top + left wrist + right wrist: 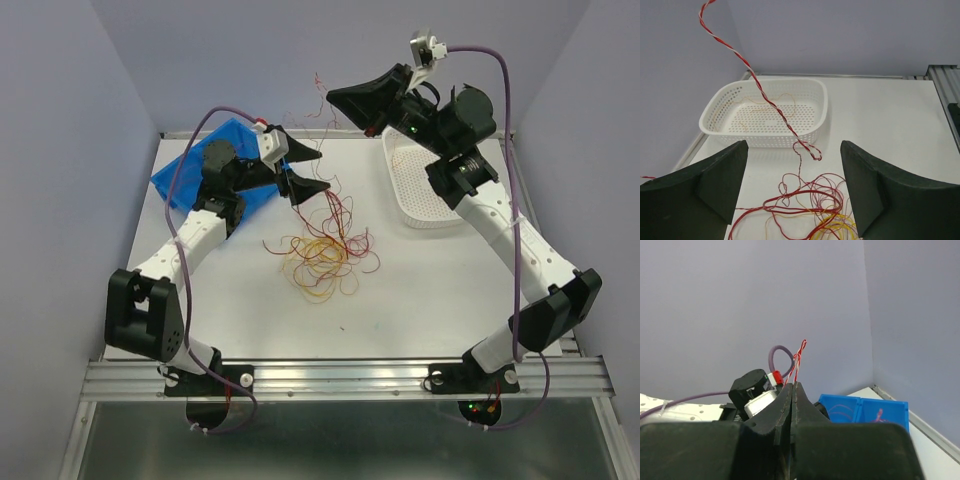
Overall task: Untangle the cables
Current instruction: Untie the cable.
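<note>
The right gripper point(793, 386) is up high over the far side of the tabletop point(440, 290), jaws pressed together on a twisted strand point(760, 89), red and white, and a short end of it pokes out above the tips. From there the strand slants a long way down to the cables point(322, 250), a loose heap of dark red and yellow-orange loops lying about the middle of the tabletop, with the yellow ones mostly on the side toward the near edge. The left gripper point(310, 170) hangs well above the tabletop, just at the far left side of the heap, jaws spread wide. The strand curls into a small loop just ahead of them. In the far right corner sits a white basket point(765, 137), with a few thin strands lying in it. In the far left corner there's a blue bin point(175, 185), partly hidden under the left arm, with some reddish wire inside.
</note>
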